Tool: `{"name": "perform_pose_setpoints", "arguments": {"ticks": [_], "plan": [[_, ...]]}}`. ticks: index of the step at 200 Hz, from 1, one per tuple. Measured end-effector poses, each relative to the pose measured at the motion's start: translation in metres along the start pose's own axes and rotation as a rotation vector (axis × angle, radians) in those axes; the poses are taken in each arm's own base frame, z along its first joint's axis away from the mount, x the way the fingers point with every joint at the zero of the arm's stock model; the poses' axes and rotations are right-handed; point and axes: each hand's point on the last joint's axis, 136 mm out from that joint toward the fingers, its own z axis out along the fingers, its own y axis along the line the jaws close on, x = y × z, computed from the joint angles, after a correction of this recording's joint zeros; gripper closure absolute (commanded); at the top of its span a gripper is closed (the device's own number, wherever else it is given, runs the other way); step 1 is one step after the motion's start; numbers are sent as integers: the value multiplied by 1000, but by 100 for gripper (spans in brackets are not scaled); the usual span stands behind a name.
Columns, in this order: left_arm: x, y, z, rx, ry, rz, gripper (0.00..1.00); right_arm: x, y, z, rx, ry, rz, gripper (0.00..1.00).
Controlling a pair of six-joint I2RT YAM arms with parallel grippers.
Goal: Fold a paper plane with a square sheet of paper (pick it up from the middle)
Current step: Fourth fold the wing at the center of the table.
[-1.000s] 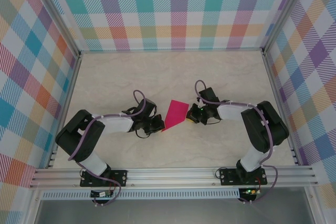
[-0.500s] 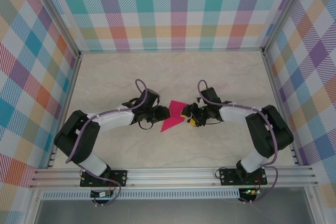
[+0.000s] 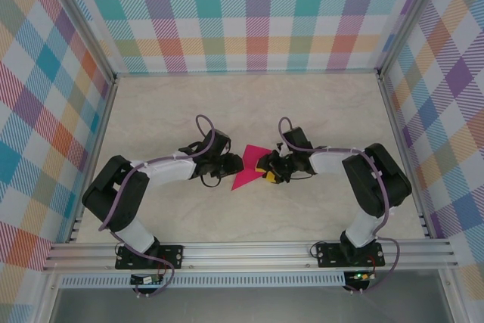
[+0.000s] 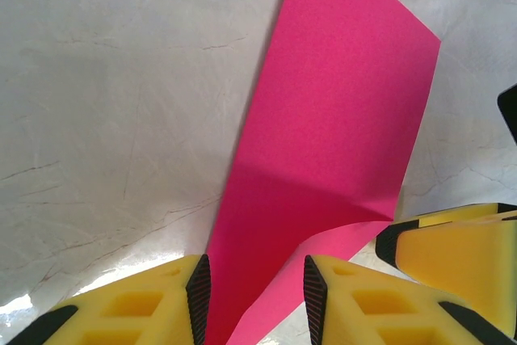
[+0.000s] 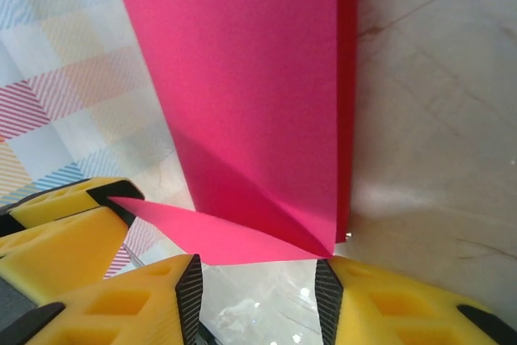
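The square sheet of paper (image 3: pixel 248 169) is magenta-pink and lies folded into a long strip on the marble table between my two grippers. In the left wrist view the paper (image 4: pixel 339 119) runs away from me and one near corner curls up as a flap. My left gripper (image 4: pixel 256 300) is open, with the paper's near end lying loose between its pads. My right gripper (image 5: pixel 258 296) is open too, and the paper's (image 5: pixel 258 86) creased corner point sits just in front of its right pad (image 5: pixel 327 280). From above, the left gripper (image 3: pixel 229 166) and right gripper (image 3: pixel 266 166) flank the paper closely.
Plaid walls (image 3: pixel 242 13) close off the back and both sides of the table (image 3: pixel 249 104). An aluminium rail (image 3: pixel 249 251) carrying both arm bases runs along the near edge. The right gripper's yellow fingers (image 4: pixel 452 248) show at the right edge of the left wrist view.
Both grippers have gone from shut to open and closed in on the paper from either side. The paper, already folded a second ago, still has a lifted, creased near corner.
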Motion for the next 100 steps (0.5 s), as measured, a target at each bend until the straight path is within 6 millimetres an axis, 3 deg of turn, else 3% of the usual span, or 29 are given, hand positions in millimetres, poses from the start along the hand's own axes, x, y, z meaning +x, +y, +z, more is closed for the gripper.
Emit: {"name": "perform_pose_setpoints", "arguments": {"ticks": [100], "plan": [[6, 17, 9, -67, 23, -12, 64, -1, 18, 6, -90, 26, -103, 63]]}}
